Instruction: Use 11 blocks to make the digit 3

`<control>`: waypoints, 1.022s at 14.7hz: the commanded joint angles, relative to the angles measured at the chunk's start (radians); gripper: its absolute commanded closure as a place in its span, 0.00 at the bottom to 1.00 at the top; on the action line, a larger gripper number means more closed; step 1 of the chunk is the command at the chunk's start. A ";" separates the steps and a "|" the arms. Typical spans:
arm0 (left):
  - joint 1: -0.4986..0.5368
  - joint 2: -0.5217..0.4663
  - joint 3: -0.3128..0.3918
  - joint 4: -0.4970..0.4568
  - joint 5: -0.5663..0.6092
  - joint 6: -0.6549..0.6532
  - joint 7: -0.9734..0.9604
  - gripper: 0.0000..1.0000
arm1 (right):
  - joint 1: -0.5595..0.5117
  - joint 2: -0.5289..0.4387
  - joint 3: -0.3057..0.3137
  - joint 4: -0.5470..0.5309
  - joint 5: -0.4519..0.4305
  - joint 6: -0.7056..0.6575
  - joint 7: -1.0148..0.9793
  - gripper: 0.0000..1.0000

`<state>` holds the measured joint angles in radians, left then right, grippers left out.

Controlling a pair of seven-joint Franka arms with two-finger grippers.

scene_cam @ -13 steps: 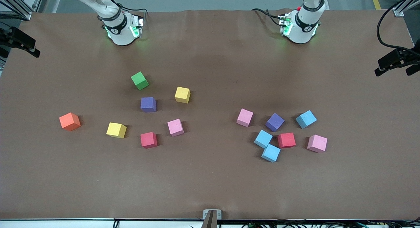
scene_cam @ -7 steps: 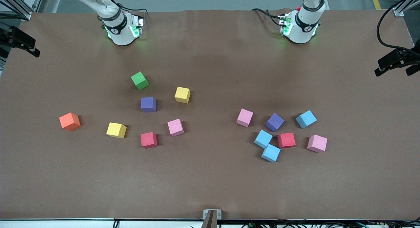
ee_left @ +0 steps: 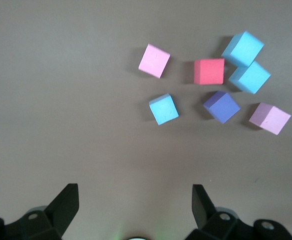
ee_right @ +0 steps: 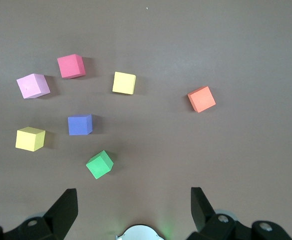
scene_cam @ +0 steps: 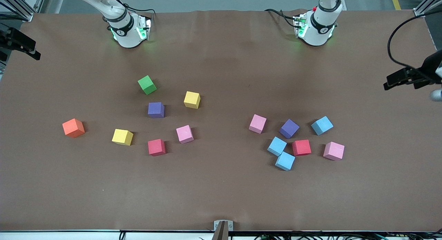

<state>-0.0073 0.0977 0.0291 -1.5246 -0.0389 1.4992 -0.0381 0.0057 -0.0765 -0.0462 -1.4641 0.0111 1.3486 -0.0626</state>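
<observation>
Table (scene_cam: 221, 198): brown surface carrying loose foam cubes in two clusters, none yet joined into a digit 3.
Cluster toward the right arm's end: green cube (scene_cam: 147, 85) at 12 o'clock; purple cube A (scene_cam: 156, 109) close by at its 6 o'clock; yellow cube A (scene_cam: 192, 99) at 2 o'clock of purple cube A.
Same cluster, nearer the front camera: yellow cube B (scene_cam: 122, 137), red cube A (scene_cam: 156, 147) and pink cube A (scene_cam: 184, 134), all apart.
Orange cube (scene_cam: 73, 127): alone, at 9 o'clock of yellow cube B.
Cluster toward the left arm's end: pink cube B (scene_cam: 258, 123), purple cube B (scene_cam: 289, 128) and blue cube A (scene_cam: 322, 125) in a loose row.
Same cluster, nearer the front camera: blue cube B (scene_cam: 277, 146) touching blue cube C (scene_cam: 285, 161) at its 5 o'clock; red cube B (scene_cam: 301, 147) just beside blue cube B; pink cube C (scene_cam: 334, 150) at 3 o'clock of red cube B.
Left pincer (ee_left: 134, 207): spread wide, empty, hovering over bare table near the left arm's cluster.
Right pincer (ee_right: 133, 205): spread wide, empty, hovering over bare table near the green cube.
</observation>
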 commanded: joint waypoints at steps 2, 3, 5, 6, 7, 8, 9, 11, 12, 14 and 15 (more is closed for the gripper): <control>-0.023 0.095 -0.008 -0.022 -0.019 0.032 -0.133 0.00 | -0.004 -0.014 0.006 -0.007 0.013 -0.005 0.001 0.00; -0.040 0.112 -0.008 -0.044 -0.012 0.064 -0.226 0.00 | -0.004 -0.014 0.008 -0.007 0.015 -0.005 0.007 0.00; -0.085 0.140 -0.006 -0.122 -0.003 0.186 -0.376 0.00 | -0.001 -0.014 0.009 -0.007 0.015 -0.005 0.033 0.00; -0.088 0.140 -0.008 -0.176 0.004 0.258 -0.396 0.00 | -0.001 -0.014 0.009 -0.007 0.013 -0.002 0.033 0.00; -0.092 0.132 -0.008 -0.242 0.004 0.335 -0.402 0.00 | -0.001 -0.014 0.009 -0.007 0.013 0.000 0.030 0.00; -0.098 0.128 -0.008 -0.297 0.004 0.398 -0.408 0.00 | -0.001 -0.014 0.008 -0.007 0.012 0.001 0.026 0.00; -0.100 0.125 -0.009 -0.343 0.008 0.456 -0.416 0.00 | -0.003 -0.014 0.008 -0.007 0.009 0.001 0.024 0.00; -0.099 0.119 -0.009 -0.443 0.025 0.571 -0.422 0.00 | 0.000 -0.013 0.008 -0.007 0.001 0.004 0.023 0.00; -0.099 0.117 -0.011 -0.482 0.031 0.619 -0.422 0.00 | -0.001 -0.012 0.006 -0.007 0.001 0.003 0.023 0.00; -0.099 0.108 -0.011 -0.569 0.031 0.732 -0.424 0.00 | -0.003 -0.011 0.003 -0.007 0.003 0.003 0.021 0.00; -0.097 0.111 -0.011 -0.603 0.031 0.790 -0.425 0.00 | -0.003 -0.011 0.005 -0.005 0.003 0.003 0.021 0.00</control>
<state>-0.1043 0.2606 0.0192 -2.0207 -0.0264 2.1926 -0.4437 0.0060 -0.0765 -0.0429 -1.4639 0.0155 1.3503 -0.0485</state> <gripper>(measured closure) 0.000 0.000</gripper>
